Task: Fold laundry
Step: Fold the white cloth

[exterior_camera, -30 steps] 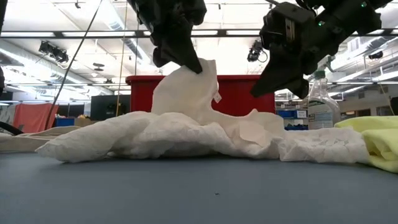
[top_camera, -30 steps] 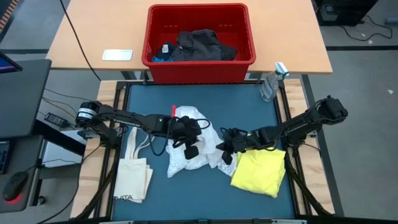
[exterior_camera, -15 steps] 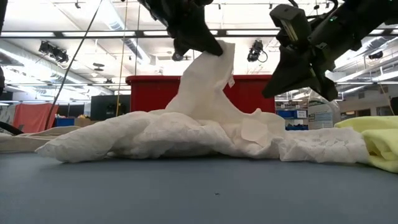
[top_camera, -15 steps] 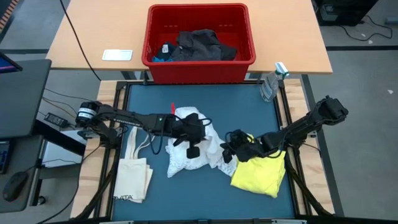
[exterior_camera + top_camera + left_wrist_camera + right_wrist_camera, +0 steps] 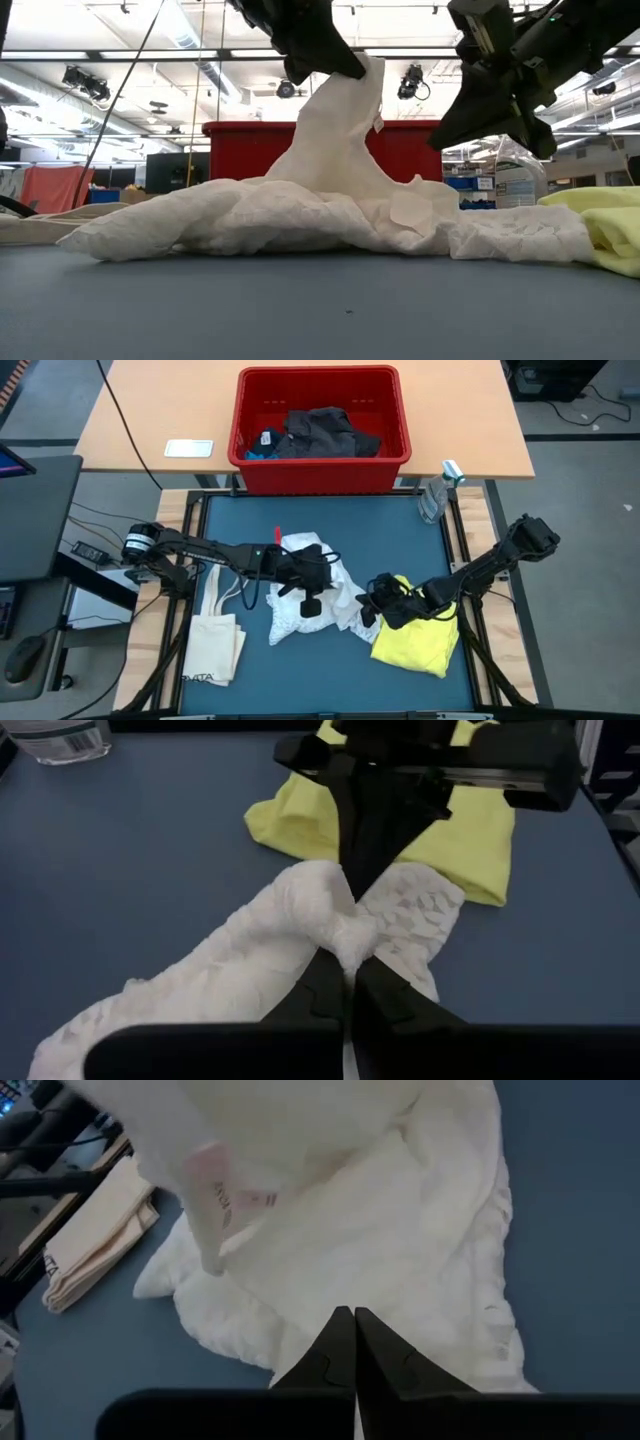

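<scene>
We see two dark robot arms over a blue counter (image 5: 230,660), with a red bin (image 5: 320,460) standing at its far edge as our landmark.

Directly in front of the bin, mid-counter, lies a crumpled white garment (image 5: 305,610). The left hand (image 5: 318,563) is closed on a pinch of this cloth and holds it up in a tall peak (image 5: 335,130), while the rest stays spread on the counter. The right hand (image 5: 380,596) hangs to the right of that peak, above the white garment's edge, with its fingers pressed shut and holding nothing.

In front of the bin's right corner, touching the white garment's right edge, lies a yellow garment (image 5: 420,640), loosely folded.

We judge the step in hand to be lifting the white garment to open it out before folding. The next move probably calls for the right hand to open and take a second point on the cloth, so the two hands can stretch it flat.

Counted: one white garment, one yellow garment, one heap of dark clothes (image 5: 325,435) inside the bin whose separate pieces we cannot count, one cream tote bag (image 5: 212,645) in front of the bin's left corner, one clear bottle (image 5: 437,495) just right of the bin.
</scene>
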